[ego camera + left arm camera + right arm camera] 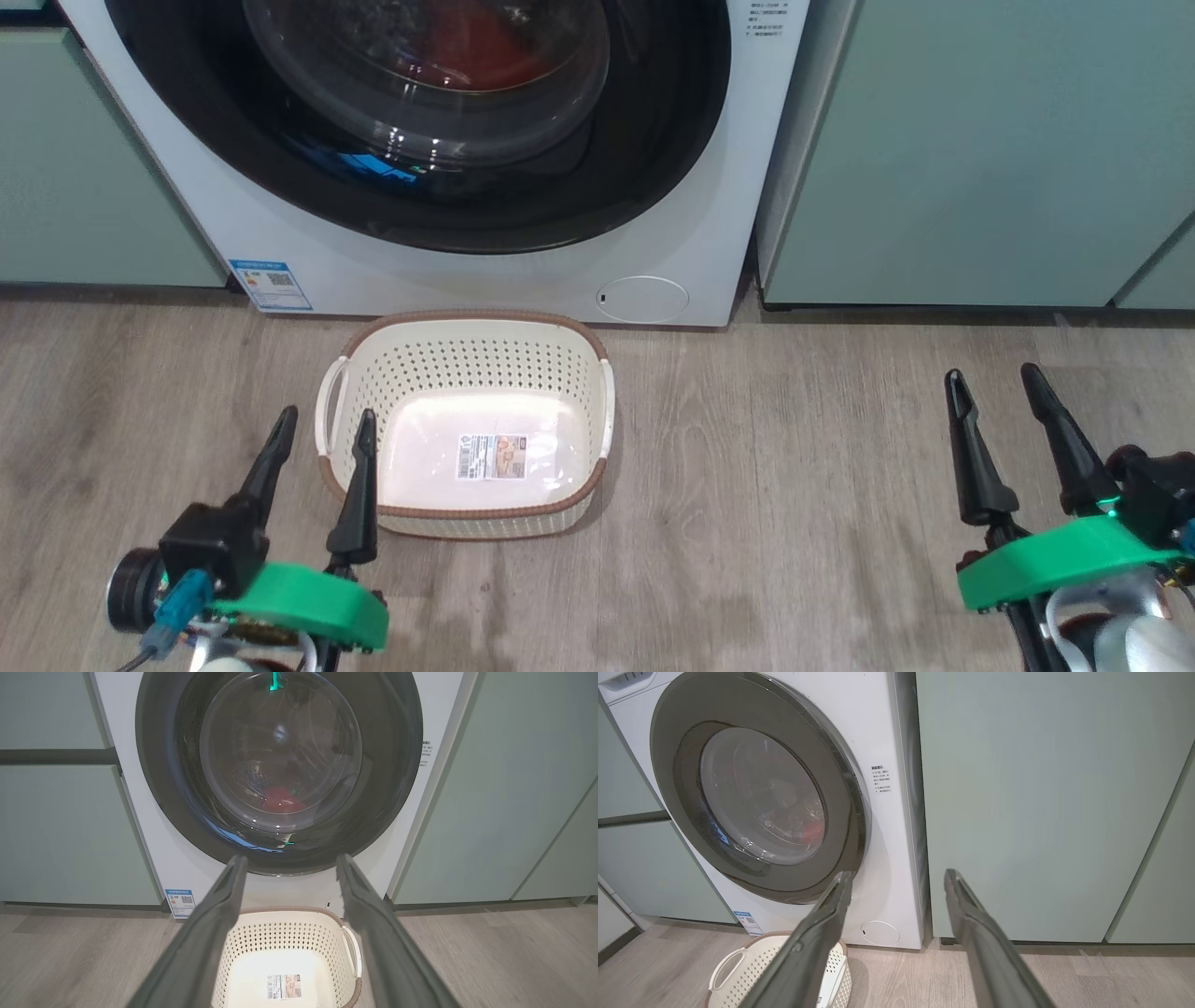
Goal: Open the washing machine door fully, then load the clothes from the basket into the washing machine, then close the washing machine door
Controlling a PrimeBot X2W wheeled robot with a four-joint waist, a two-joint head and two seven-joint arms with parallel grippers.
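The washing machine door point(420, 103) looks closed against the white washing machine point(233, 224). Through its glass bowl I can see the red clothes point(282, 800) low in the drum. The basket point(476, 364) sits on the wood-look floor point(794, 467) just in front of the machine, with nothing in it but its label. By the look of it the job is at or near its end.

The left gripper point(327, 420) has its fingers spread wide and grips nothing. It hangs low by the basket's left handle. The right gripper point(991, 373) is equally wide, also bare, and well off to the basket's right, facing the pale green cabinets point(980, 140).

The main doubt is the latch. From where I stand the black rim seems flush, but I cannot tell whether it has caught, and a door only pushed to could swing open again. I see no cloth caught at the rim. The other risk is the left arm: one finger lies across the basket's edge in the head view, and whether it touches I cannot say. A careless sweep there could drag or tip the light basket.

As for writing:
- The blue sticker point(271, 285) at the machine's lower left corner has a QR code and fine print, too small to read.
- The small dark print point(881, 780) beside the door is also illegible.
- The basket's label point(492, 457) shows a barcode and a small picture.
- No brand name is legible.
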